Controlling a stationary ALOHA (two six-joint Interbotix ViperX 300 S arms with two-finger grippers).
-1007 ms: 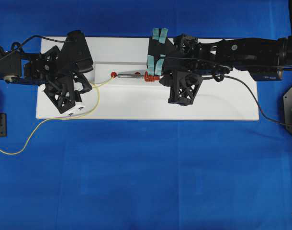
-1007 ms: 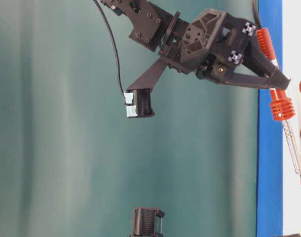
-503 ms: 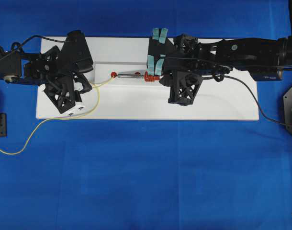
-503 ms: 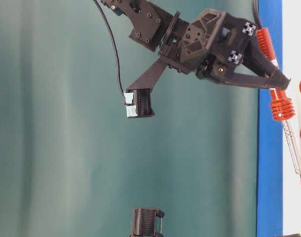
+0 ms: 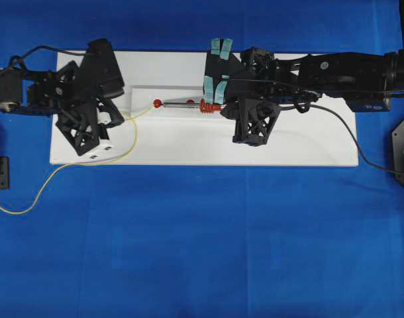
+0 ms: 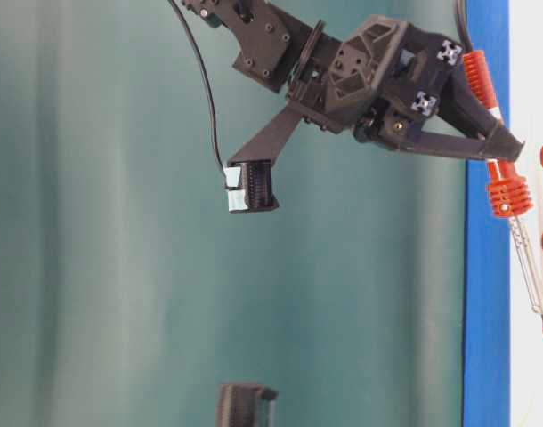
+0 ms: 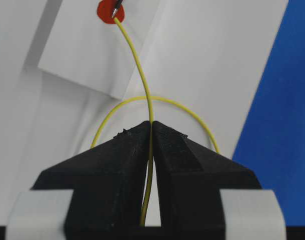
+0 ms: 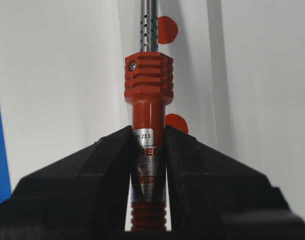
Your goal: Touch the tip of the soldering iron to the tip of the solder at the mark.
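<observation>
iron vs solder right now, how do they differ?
The soldering iron is a rigid, straight pen with a red-orange ribbed handle and a metal shaft; the solder is a thin yellow wire that curves and loops. The right tool clamps the iron's handle; the left tool pinches the solder's thin strand. Shared: both are gripped, both tips sit at the red mark.

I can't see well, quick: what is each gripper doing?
Left gripper: closed on the solder.
Right gripper: closed on the soldering iron.
</observation>
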